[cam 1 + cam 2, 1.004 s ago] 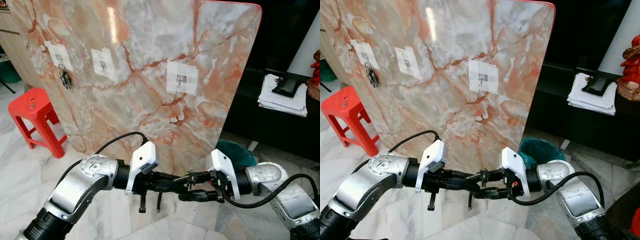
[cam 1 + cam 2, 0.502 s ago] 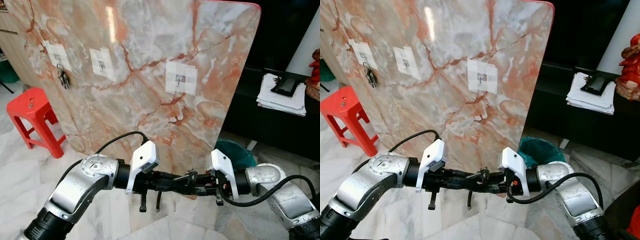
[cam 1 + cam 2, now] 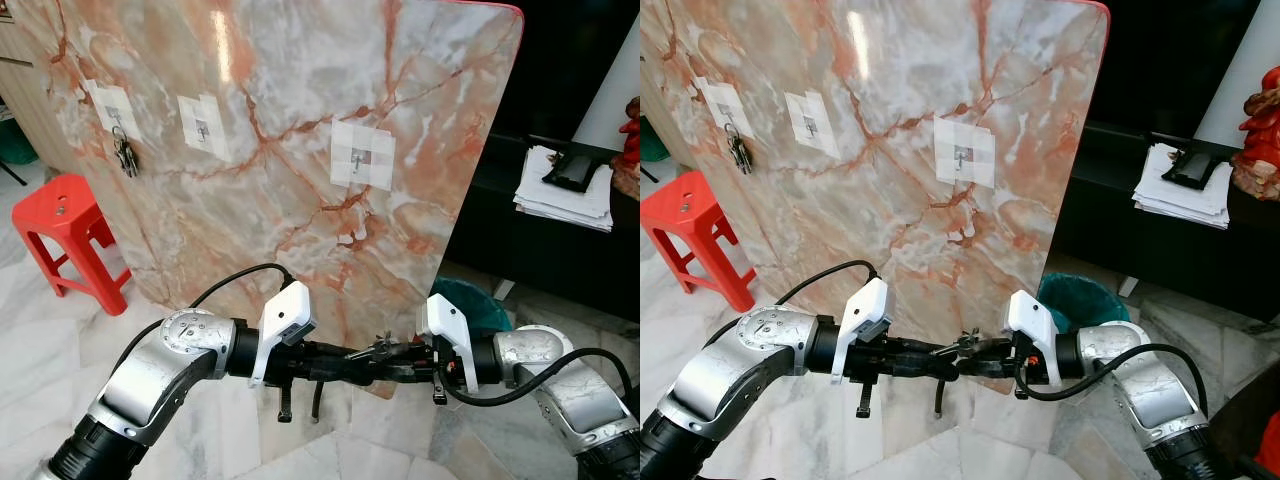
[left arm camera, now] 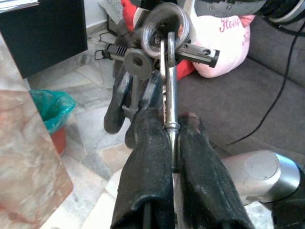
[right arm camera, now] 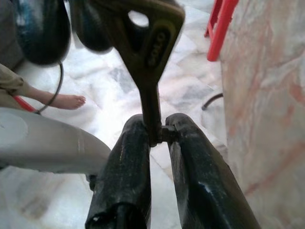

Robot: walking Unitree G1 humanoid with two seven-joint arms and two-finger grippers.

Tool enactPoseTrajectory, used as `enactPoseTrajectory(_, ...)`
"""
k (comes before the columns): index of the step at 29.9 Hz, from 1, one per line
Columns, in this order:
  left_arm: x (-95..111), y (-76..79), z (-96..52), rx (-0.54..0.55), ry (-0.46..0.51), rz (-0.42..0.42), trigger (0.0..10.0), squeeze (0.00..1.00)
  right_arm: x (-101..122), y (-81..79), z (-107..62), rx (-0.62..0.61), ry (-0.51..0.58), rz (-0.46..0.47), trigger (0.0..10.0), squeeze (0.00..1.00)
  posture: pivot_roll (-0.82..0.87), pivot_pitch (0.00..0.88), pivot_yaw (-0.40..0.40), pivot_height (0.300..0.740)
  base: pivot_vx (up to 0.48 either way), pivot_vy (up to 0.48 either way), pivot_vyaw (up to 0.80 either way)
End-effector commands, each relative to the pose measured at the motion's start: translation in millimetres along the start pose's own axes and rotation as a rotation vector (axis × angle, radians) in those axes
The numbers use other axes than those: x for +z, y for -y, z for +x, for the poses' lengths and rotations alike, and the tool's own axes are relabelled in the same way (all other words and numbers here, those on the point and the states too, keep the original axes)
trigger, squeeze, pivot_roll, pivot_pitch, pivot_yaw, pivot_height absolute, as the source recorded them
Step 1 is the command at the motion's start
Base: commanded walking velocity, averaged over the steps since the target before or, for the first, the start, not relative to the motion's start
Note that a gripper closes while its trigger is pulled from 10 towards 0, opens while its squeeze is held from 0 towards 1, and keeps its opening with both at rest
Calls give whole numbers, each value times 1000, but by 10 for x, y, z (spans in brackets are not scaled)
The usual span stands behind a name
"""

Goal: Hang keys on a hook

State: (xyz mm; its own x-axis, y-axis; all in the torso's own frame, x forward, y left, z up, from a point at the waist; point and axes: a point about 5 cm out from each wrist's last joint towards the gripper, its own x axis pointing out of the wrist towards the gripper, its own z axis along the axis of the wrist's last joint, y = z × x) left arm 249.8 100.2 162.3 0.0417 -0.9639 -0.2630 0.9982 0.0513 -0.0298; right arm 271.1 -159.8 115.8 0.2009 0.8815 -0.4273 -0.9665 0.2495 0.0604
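A bunch of keys (image 3: 381, 346) on a ring (image 4: 164, 31) is held low in front of me, between both grippers. My left gripper (image 3: 362, 358) is shut on a silver key blade (image 4: 169, 95). My right gripper (image 3: 398, 362) meets it from the other side, shut on the blade of a brass key (image 5: 152, 38). Ahead leans a marble slab (image 3: 300, 90) with three small hooks on white tape patches. The left hook carries another bunch of keys (image 3: 127, 158). The middle hook (image 3: 203, 130) and the right hook (image 3: 358, 160) are bare.
A red plastic stool (image 3: 65, 215) stands left of the slab. A teal-lined bin (image 3: 470, 305) sits by the slab's right edge, beside a black cabinet with a stack of papers (image 3: 565, 200). A person's bare foot (image 5: 66, 101) rests on the tiled floor.
The right gripper's fingers, spread apart a second ago, have closed onto the keys in line with the left gripper. The left arm has stayed put.
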Motion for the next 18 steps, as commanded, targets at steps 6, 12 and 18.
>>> enactPoseTrajectory(6,-50,-60,-135,61,-84,64,10000,0,-101,108,-96,-74,-96,-30,0,0,77,35,-20,740,0,0,0)
enactPoseTrajectory(12,-93,-50,-177,70,-104,47,10000,0,-114,139,-99,-93,-102,-34,0,0,82,36,-19,740,0,0,0)
enactPoseTrajectory(18,-134,-84,-159,106,-117,59,10000,0,-115,183,-111,-113,-104,-48,0,0,80,35,-19,740,0,0,0)
